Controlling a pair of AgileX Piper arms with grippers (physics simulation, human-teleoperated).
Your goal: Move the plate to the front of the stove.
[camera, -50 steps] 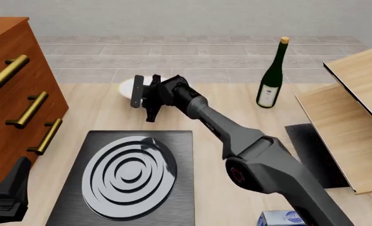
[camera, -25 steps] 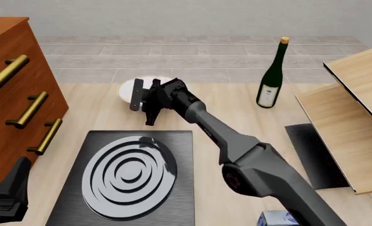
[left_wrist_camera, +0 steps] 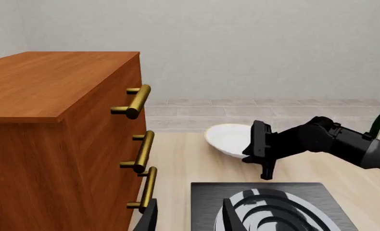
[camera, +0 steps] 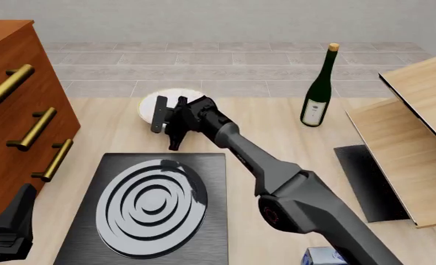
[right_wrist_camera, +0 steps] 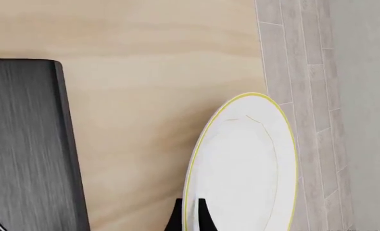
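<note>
At the far left stands the wooden drawer cabinet (camera: pixel 15 105) with its brass handles. Below it, in the near left corner of the front view, my left gripper (camera: pixel 12 226) is only a dark shape, cut by the edge. In the left wrist view two dark fingers (left_wrist_camera: pixel 153 217) show with a clear gap between them and nothing inside, so this gripper is spread.

Next comes the stove (camera: pixel 148 207), a black square slab with its ringed grey burner, lying on the near part of the table (camera: pixel 277 124). Beyond the stove, near the far edge of the table, is the plate (camera: pixel 175 95). My right gripper (camera: pixel 168 122) is at it, between the plate and the stove.

The front view shows only a strip of the plate behind my right arm. The left wrist view shows the plate (left_wrist_camera: pixel 230 139) from the side, with its nearer rim raised, so it is tilted and not flat. The right wrist view shows what the others hide: the plate (right_wrist_camera: pixel 245 163) appears as a long narrow ellipse with a yellow rim, the long axis going along my fingers, and my two fingertips (right_wrist_camera: pixel 175 219) stand narrow with that rim between them. The stove (right_wrist_camera: pixel 26 144) corner is apart from the plate there.

At the right stand a green wine bottle (camera: pixel 319 91) and light wooden boards (camera: pixel 405 132).
</note>
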